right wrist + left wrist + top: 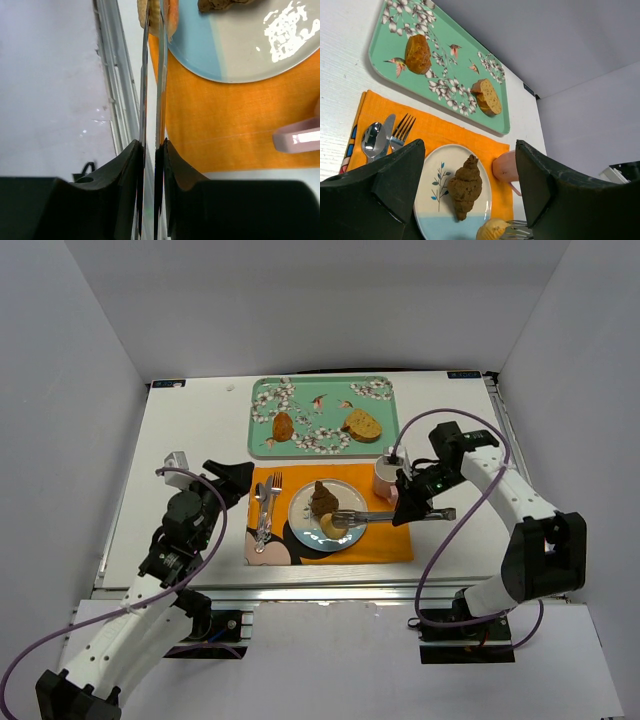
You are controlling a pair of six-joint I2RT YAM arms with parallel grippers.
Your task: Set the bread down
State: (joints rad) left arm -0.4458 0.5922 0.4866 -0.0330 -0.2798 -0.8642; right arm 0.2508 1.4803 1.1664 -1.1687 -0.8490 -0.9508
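Note:
My right gripper (408, 502) is shut on the handle of metal tongs (372, 516); in the right wrist view (150, 145) its fingers pinch the two tong arms (152, 90). The tong tips hold a small pale bread roll (332, 526) at the near edge of the white and blue plate (300, 508). I cannot tell whether the roll rests on the plate. A brown croissant (322, 498) lies on the plate. My left gripper (232, 480) is open and empty, above the placemat's left end. Its view shows the croissant (465, 186) and the roll (494, 230).
The plate sits on an orange placemat (385, 540), with a fork, knife and spoon (265, 505) at its left. A pink cup (387, 478) stands right of the plate. A green floral tray (255, 420) behind holds a brown roll (283, 426) and sliced bread (362, 425).

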